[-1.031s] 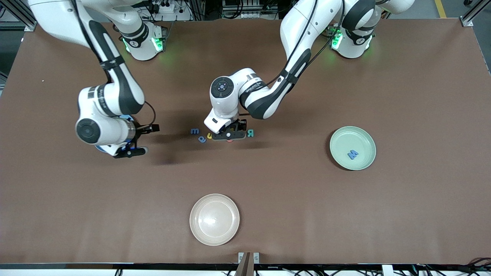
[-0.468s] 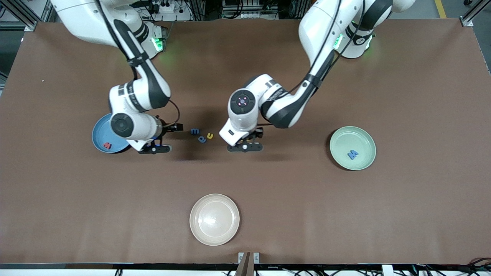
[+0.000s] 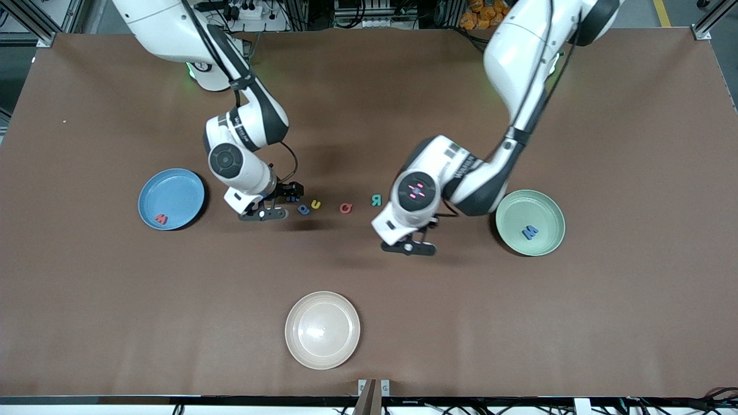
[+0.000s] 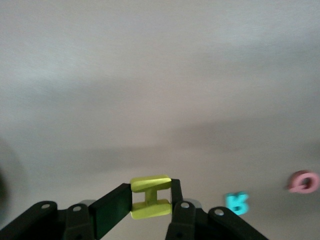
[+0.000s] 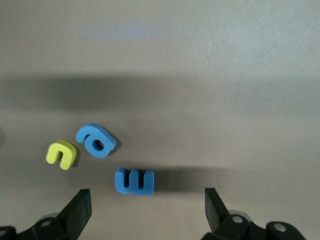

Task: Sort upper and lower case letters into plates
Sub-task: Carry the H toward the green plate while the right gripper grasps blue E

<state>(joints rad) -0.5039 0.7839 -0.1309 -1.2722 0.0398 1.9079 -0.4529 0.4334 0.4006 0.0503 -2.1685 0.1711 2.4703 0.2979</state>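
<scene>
While the left gripper (image 4: 151,200) hangs over bare brown surface (image 3: 519,317) beside the mint green plate (image 3: 545,205), its jaws clamp a yellow letter H (image 4: 150,197). Toward the light blue plate (image 3: 179,187), the right gripper (image 5: 145,212) hovers over a blue letter m (image 5: 134,181), jaws spread wide.
</scene>
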